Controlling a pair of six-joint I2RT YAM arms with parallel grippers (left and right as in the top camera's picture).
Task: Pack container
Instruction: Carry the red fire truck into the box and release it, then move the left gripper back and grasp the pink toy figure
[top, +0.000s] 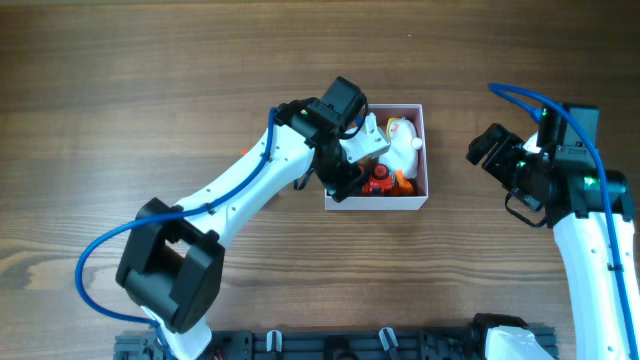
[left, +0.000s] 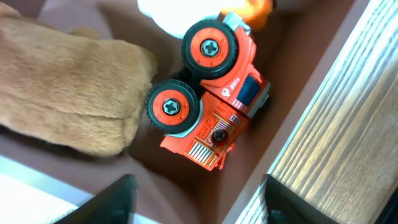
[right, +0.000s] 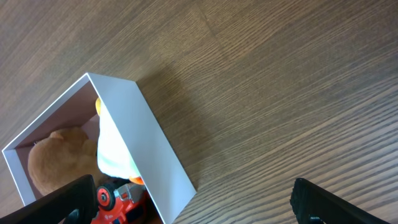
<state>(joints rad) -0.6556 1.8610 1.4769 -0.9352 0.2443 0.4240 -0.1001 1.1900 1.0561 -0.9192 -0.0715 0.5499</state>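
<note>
The container (top: 423, 150) is a small white box with a dusty pink inside, near the table's middle. It holds a red toy fire truck (top: 379, 182), a white toy with orange parts (top: 403, 140) and a tan plush (left: 68, 93). The truck (left: 211, 99) lies on its side in the left wrist view. My left gripper (left: 196, 202) is open and empty, hovering just over the container's near corner by the truck. My right gripper (top: 488, 147) is open and empty over bare table, right of the container (right: 149, 149).
The wooden table (top: 150, 90) surrounds the container. The left arm (top: 250, 180) stretches diagonally from the front left. A blue cable (top: 520, 95) loops over the right arm. A dark rail (top: 330, 345) runs along the front edge.
</note>
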